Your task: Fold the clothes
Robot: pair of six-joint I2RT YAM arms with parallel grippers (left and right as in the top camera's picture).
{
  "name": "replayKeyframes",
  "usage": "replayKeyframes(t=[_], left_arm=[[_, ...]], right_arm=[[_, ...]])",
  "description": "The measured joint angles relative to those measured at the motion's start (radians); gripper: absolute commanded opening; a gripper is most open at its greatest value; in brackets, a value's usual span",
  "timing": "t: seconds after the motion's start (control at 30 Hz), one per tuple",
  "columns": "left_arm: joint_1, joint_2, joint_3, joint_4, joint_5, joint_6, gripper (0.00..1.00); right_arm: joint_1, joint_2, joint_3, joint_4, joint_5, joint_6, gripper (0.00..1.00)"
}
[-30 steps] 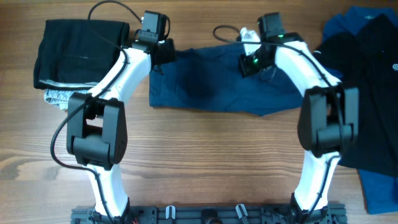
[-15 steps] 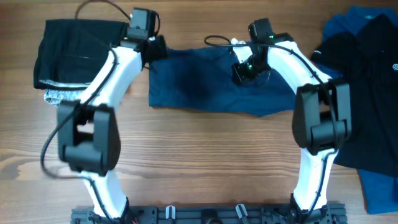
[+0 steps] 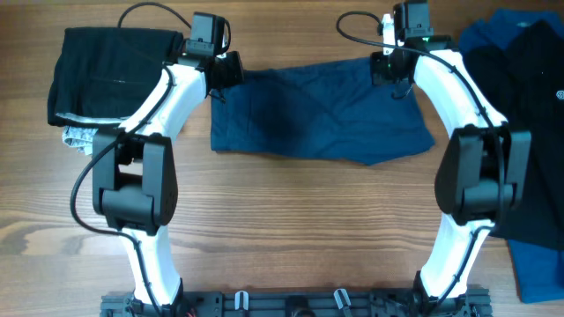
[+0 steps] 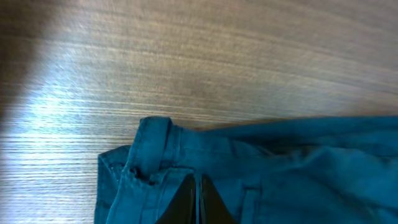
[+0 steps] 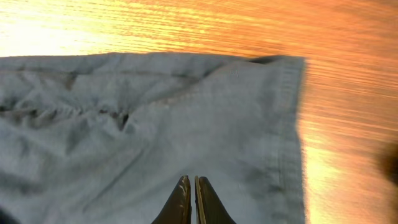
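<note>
The dark navy-blue shorts (image 3: pixel 317 110) lie spread flat across the far middle of the wooden table. My left gripper (image 3: pixel 227 75) is at their far left corner. In the left wrist view its fingers (image 4: pixel 198 186) are shut on the waistband fabric (image 4: pixel 280 162) beside a belt loop. My right gripper (image 3: pixel 388 70) is at the far right corner. In the right wrist view its fingers (image 5: pixel 191 183) are pinched together on the cloth (image 5: pixel 155 118) near a hemmed edge.
A folded black garment (image 3: pixel 110 75) lies at the far left with light grey patterned fabric (image 3: pixel 79 136) under it. A black garment (image 3: pixel 520 132) lies over a bright blue one (image 3: pixel 538 264) at the right edge. Bare wood (image 3: pixel 291 220) is in front.
My right gripper has moved right and away from me, and the right side of the shorts now reaches less far right. My left gripper has stayed at the left corner.
</note>
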Motion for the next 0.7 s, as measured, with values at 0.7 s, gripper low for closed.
replayKeyframes(t=[0.7], left_arm=[[0.034, 0.101, 0.046, 0.01, -0.11, 0.046, 0.04]], right_arm=[[-0.006, 0.134, 0.0, 0.27, 0.005, 0.079, 0.42]])
